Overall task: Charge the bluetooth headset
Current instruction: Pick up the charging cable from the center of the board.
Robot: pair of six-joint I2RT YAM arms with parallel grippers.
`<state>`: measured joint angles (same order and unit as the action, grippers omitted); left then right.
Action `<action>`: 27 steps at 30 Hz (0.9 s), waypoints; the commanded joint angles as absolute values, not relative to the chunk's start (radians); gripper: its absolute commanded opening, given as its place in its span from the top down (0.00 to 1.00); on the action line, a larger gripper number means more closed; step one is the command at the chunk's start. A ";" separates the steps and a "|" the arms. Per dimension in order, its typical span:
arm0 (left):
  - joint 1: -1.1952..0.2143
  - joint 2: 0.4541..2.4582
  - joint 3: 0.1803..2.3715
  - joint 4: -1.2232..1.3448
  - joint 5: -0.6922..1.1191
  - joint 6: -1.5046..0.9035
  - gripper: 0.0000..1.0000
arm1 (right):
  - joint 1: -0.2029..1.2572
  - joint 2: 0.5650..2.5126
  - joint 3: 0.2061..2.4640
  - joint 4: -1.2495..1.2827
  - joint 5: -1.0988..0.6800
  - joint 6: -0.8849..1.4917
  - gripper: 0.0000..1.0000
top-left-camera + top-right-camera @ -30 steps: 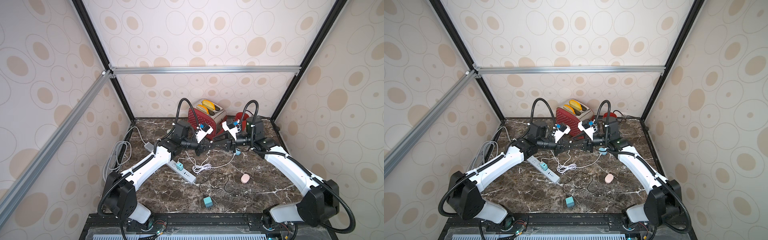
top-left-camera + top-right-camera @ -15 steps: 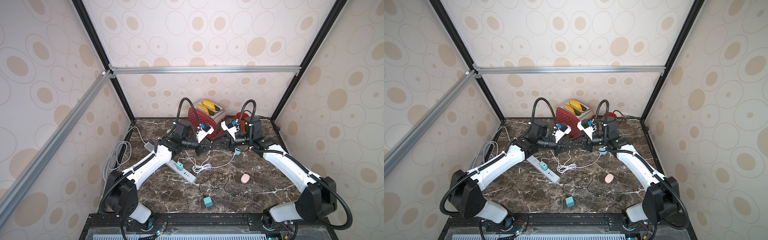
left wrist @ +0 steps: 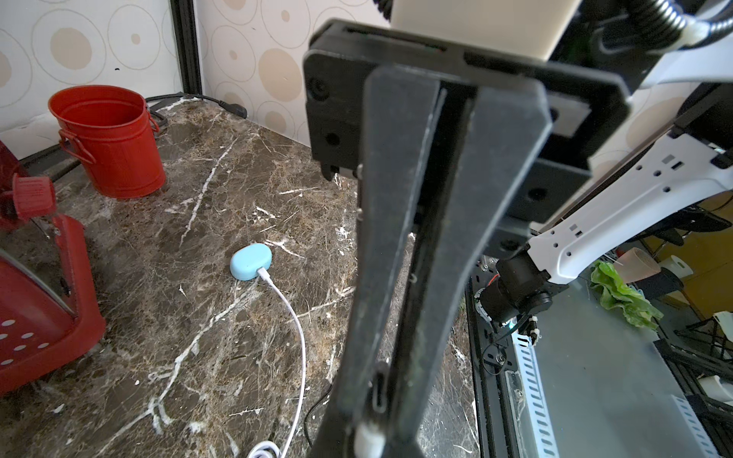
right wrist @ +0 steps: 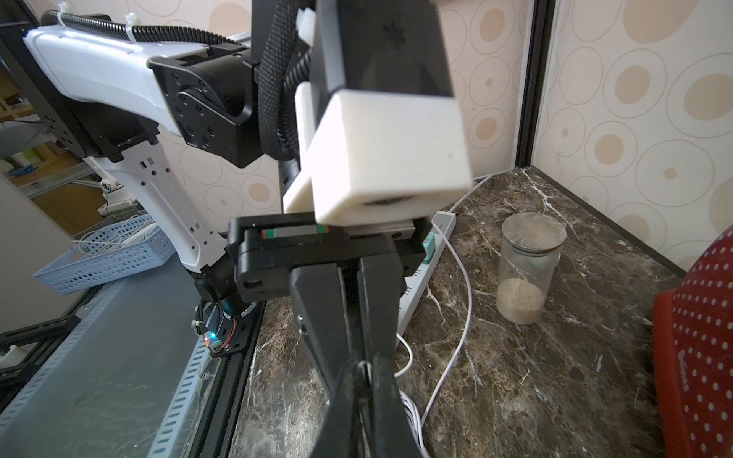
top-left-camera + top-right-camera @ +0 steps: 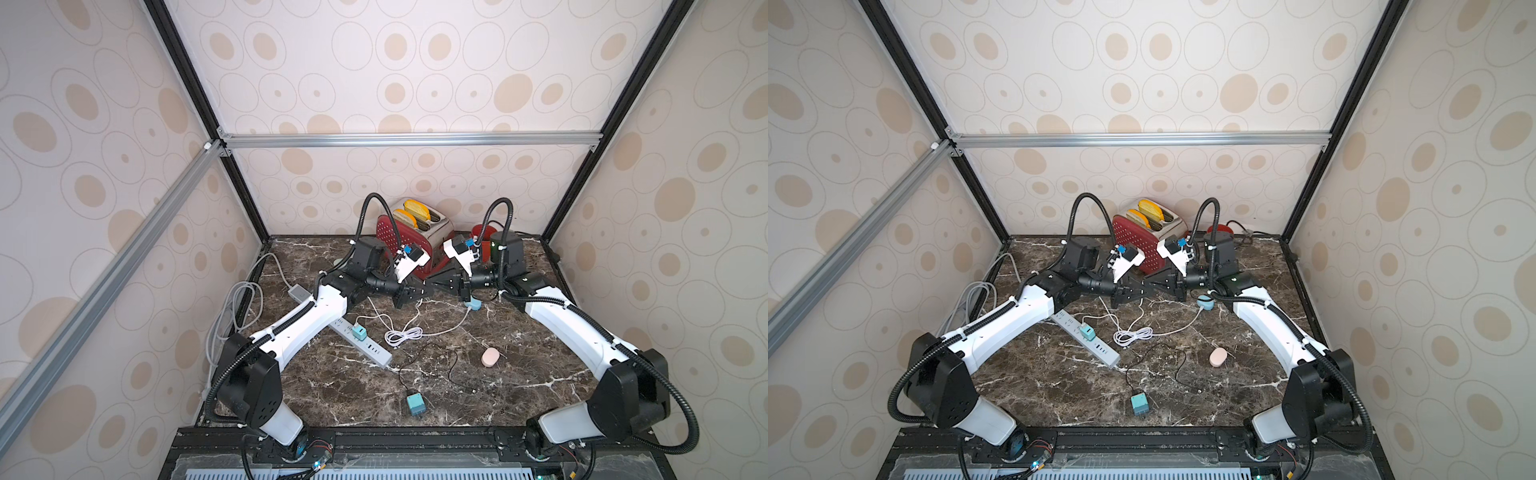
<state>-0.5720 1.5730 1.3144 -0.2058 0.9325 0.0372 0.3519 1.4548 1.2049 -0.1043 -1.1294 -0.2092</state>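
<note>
The bluetooth headset's light blue case (image 3: 251, 261) lies on the marble table (image 5: 332, 386) near the right arm, also seen in a top view (image 5: 473, 305). A white cable (image 3: 295, 325) is plugged into it and runs to a loose coil (image 5: 403, 334). My two grippers meet tip to tip above the back middle of the table. The left gripper (image 5: 424, 291) (image 3: 371, 420) is shut on a white cable plug (image 3: 367, 440). The right gripper (image 5: 434, 285) (image 4: 363, 380) is shut on that plug's metal tip (image 3: 378, 392).
A white power strip (image 5: 365, 340) with a teal charger (image 5: 358, 332) lies under the left arm. A red toaster (image 5: 399, 245), a red bucket (image 3: 109, 138) and a glass jar (image 4: 529, 269) stand at the back. Nearer the front lie a pink oval case (image 5: 490, 356) and a teal charger on a black cable (image 5: 415, 404).
My right gripper's jaws have closed from partly open onto the tip of the plug held by my left gripper. Both arms have stayed nearly where they were.
</note>
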 commanded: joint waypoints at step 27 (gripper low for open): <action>-0.518 1.532 1.284 -0.030 0.942 -0.050 0.63 | 0.300 1.445 1.158 0.067 -1.198 -0.061 0.97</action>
<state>-0.5159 1.5291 1.2808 -0.0753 0.9226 -0.0360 0.3016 1.4551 1.1671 0.0319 -1.1740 -0.0757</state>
